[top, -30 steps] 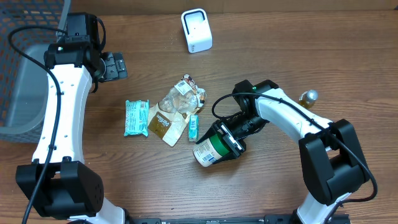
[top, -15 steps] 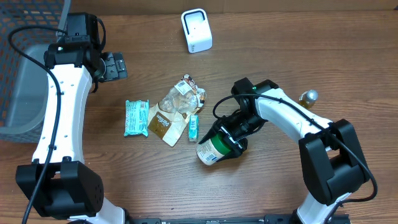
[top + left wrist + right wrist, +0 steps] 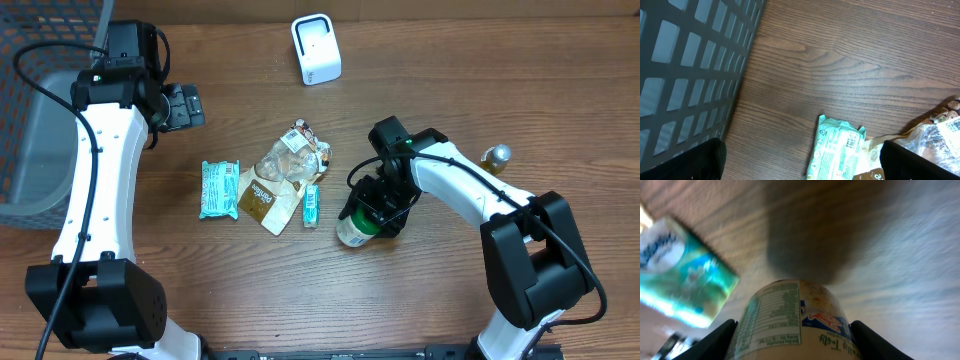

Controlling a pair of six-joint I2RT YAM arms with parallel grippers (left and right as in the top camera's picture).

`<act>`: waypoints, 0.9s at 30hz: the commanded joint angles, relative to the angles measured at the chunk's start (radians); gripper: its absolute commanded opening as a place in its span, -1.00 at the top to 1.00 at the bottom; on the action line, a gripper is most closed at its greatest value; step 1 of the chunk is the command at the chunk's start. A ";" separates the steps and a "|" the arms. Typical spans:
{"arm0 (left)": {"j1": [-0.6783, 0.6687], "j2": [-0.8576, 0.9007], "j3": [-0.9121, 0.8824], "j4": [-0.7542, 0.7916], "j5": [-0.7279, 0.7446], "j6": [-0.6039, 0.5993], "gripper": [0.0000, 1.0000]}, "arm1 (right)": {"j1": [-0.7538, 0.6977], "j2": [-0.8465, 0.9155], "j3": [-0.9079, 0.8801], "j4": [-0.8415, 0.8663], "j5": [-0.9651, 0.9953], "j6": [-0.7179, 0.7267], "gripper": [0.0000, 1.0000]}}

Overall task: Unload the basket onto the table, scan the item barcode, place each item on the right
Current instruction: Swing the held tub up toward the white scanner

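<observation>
The item is a round canister [image 3: 354,231] with a pale printed label [image 3: 790,322]. My right gripper [image 3: 381,205] is shut on it, one black finger on each side, holding it clearly tilted just over the table. Its nutrition panel faces the right wrist camera; I see no barcode. The white scanner [image 3: 316,48] stands at the back centre, well apart from the canister. My left gripper [image 3: 186,105] hovers open and empty at the back left, above bare wood near a teal packet [image 3: 837,147].
A teal packet [image 3: 219,189], a clear bag with a brown label [image 3: 278,182] and a small teal bar [image 3: 312,204] lie left of the canister. A grey mesh basket [image 3: 35,120] sits at the left edge. A small gold-topped object [image 3: 495,156] stands at the right.
The right gripper has turned the canister from nearly on its side to a lesser tilt and drawn it slightly right. The left arm has not moved.
</observation>
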 commanded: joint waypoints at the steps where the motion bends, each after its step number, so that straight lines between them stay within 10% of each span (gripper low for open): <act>1: 0.000 -0.007 0.018 0.001 -0.006 0.001 -0.99 | -0.002 0.000 -0.005 0.022 0.097 0.000 0.21; 14: 0.000 -0.007 0.018 0.001 -0.006 0.001 -0.99 | -0.002 0.000 -0.005 0.176 0.202 -0.001 0.18; 19: 0.000 -0.007 0.018 0.001 -0.006 0.001 -0.99 | -0.002 0.000 -0.005 0.225 0.252 -0.013 -0.31; 27: 0.000 -0.007 0.018 0.001 -0.006 0.001 -0.99 | -0.002 0.000 0.024 0.269 0.262 -0.334 0.06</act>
